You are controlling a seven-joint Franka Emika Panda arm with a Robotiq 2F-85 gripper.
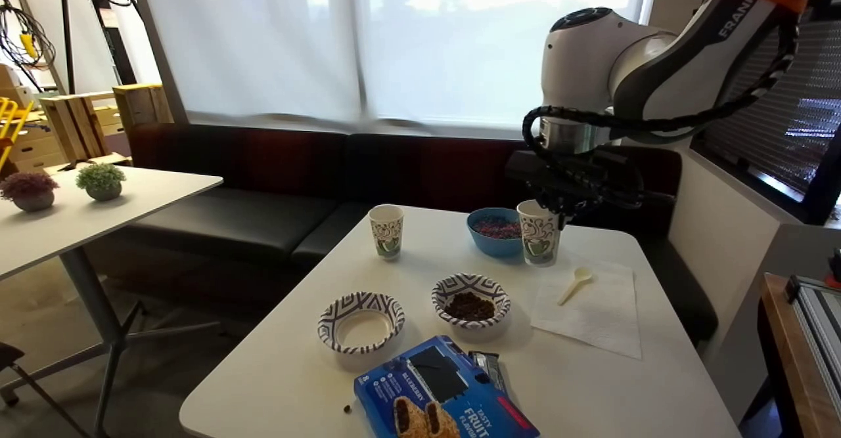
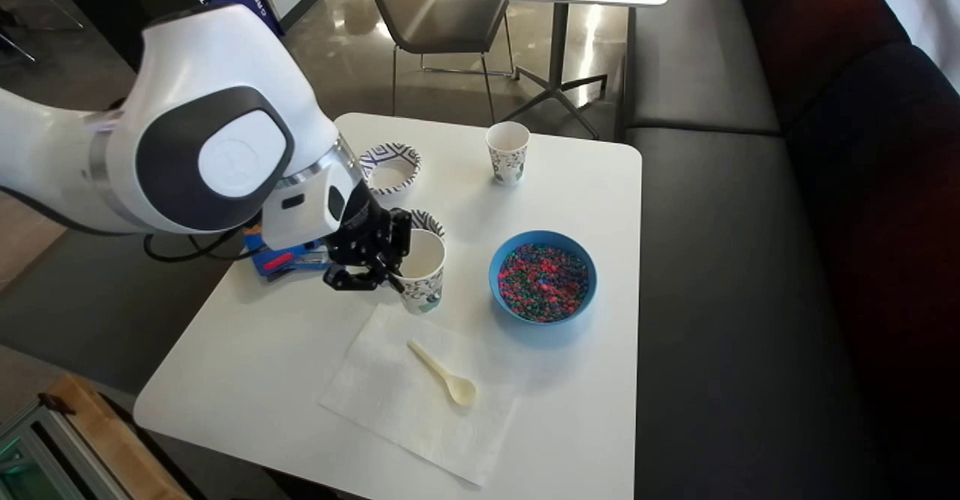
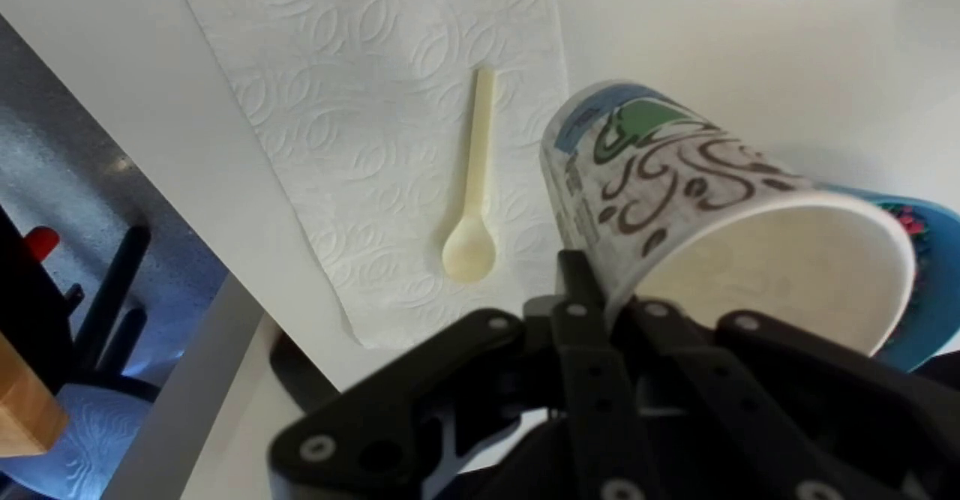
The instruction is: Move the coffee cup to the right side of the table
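The coffee cup is a whitish tapered paper cup with grey-green printing; it shows in both exterior views (image 1: 539,238) (image 2: 422,290) and in the wrist view (image 3: 660,159). My gripper (image 1: 561,218) (image 2: 396,279) (image 3: 609,306) is shut on its rim and near wall, one finger outside and one inside. The cup seems to hang a little above the white table (image 1: 591,385) (image 2: 585,417), near the napkin's edge. It is close to upright and looks empty. A similar creamier cup (image 1: 386,231) (image 2: 508,157) stands upright on the table, apart from the gripper.
A blue bowl of coloured beads (image 1: 494,242) (image 2: 541,279) is near the held cup. A napkin (image 1: 611,320) bears a cream spoon (image 1: 577,285). Two patterned paper bowls (image 1: 397,310) (image 1: 504,303) and a blue snack box (image 1: 447,385) lie elsewhere on the table.
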